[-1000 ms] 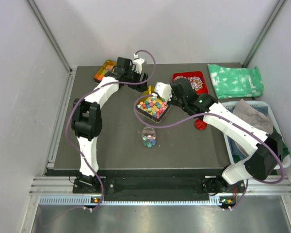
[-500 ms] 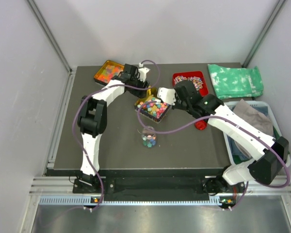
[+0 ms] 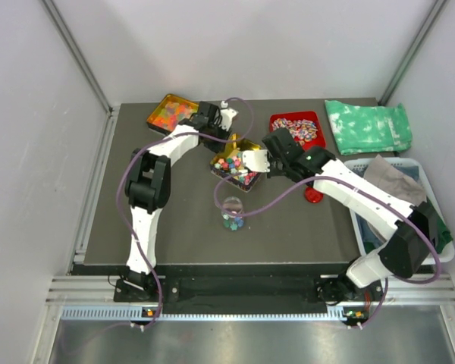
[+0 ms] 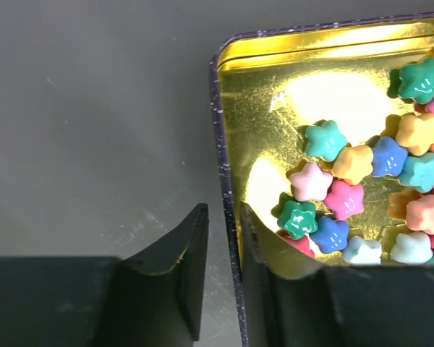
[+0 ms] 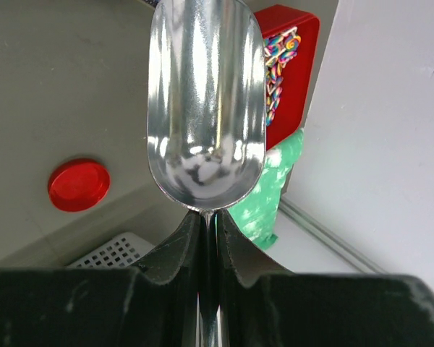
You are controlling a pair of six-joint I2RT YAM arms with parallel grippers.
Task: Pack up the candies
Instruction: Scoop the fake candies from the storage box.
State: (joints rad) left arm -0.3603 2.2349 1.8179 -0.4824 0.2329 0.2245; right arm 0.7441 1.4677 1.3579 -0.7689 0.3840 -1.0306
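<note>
The left gripper (image 4: 220, 217) straddled one wall of the gold tin (image 4: 311, 32). Its jaws stood narrowly apart, one inside and one outside, and a sliver of worktop (image 4: 94, 108) showed between the outer one and the wall. The candies (image 4: 345, 199) lay heaped toward one side of the tin, and a few more sat in a clear jar (image 3: 231, 205) near it, toward the arms' bases. The right gripper (image 5: 208, 217) had its jaws clamped on the handle of an empty steel scoop (image 5: 206, 94).
</note>
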